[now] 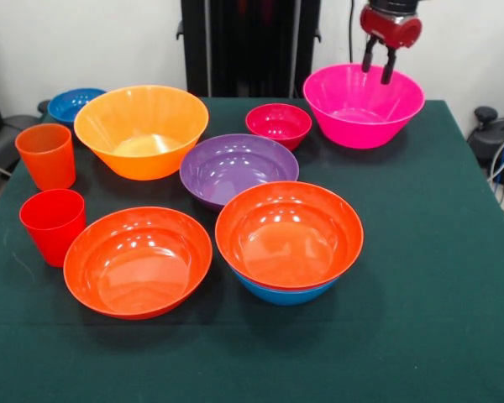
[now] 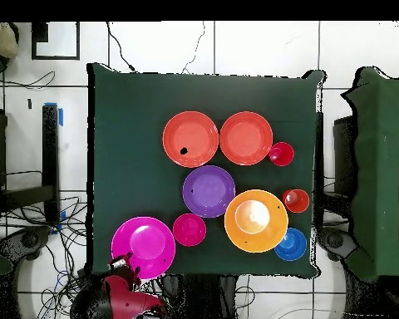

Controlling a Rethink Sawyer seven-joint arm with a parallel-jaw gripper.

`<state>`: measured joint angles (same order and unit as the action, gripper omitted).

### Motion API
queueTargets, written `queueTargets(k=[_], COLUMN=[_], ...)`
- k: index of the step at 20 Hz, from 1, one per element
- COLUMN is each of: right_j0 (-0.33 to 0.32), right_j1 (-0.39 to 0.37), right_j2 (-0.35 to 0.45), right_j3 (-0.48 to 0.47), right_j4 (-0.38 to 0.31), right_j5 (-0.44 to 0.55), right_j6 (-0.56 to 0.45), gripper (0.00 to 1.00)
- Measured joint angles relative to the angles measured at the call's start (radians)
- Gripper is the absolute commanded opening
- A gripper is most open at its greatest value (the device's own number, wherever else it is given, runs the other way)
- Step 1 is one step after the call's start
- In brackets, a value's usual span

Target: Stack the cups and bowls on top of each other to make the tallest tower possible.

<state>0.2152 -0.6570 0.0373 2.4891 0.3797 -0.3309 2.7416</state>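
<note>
**Bowls spread wide, one pair nested, as arm hangs over the pink bowl**

On a dark green table (image 1: 437, 277), the gripper (image 1: 378, 65) of the red and black arm hangs over the far rim of the large pink bowl (image 1: 363, 105), its two dark fingers (image 1: 368, 55) parted, with nothing between them. The tower (image 1: 289, 248) so far stands near the middle of the front edge: a wide red-orange bowl (image 1: 289, 235) sits nested in the medium blue bowl (image 1: 284, 294), of which only a low crescent shows beneath. Just beside it lies the second red-orange bowl (image 1: 138, 260), alone on the cloth. Behind the pair rests the purple bowl (image 1: 238, 168), touching or nearly touching the nested bowl's rim (the front view cannot settle which). The small magenta bowl (image 1: 278, 124) sits between the purple and pink ones. The large yellow-orange bowl (image 1: 141, 130) stands farther along that row, with the small blue bowl (image 1: 74, 104) behind it at the table's corner. Both cups stand upright at the table's edge: the orange cup (image 1: 46, 155) behind, the red cup (image 1: 52, 225) in front, apart from each other but each close beside a bowl. From overhead, the gripper (image 2: 122, 264) shows at the pink bowl's (image 2: 145, 244) lower left rim.
</note>
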Motion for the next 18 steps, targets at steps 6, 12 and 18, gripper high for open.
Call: queueTargets(k=[6,12,18], right_j0=[0.002,0.003,0.017], right_j1=[0.018,0.031,0.072], right_j2=[0.030,0.048,0.064], right_j3=[-0.006,-0.036,-0.097], right_j4=[0.012,0.014,0.035], right_j5=[-0.009,-0.022,-0.060], right_j6=[0.061,0.106,0.126], gripper=[1.00,1.00,1.00])
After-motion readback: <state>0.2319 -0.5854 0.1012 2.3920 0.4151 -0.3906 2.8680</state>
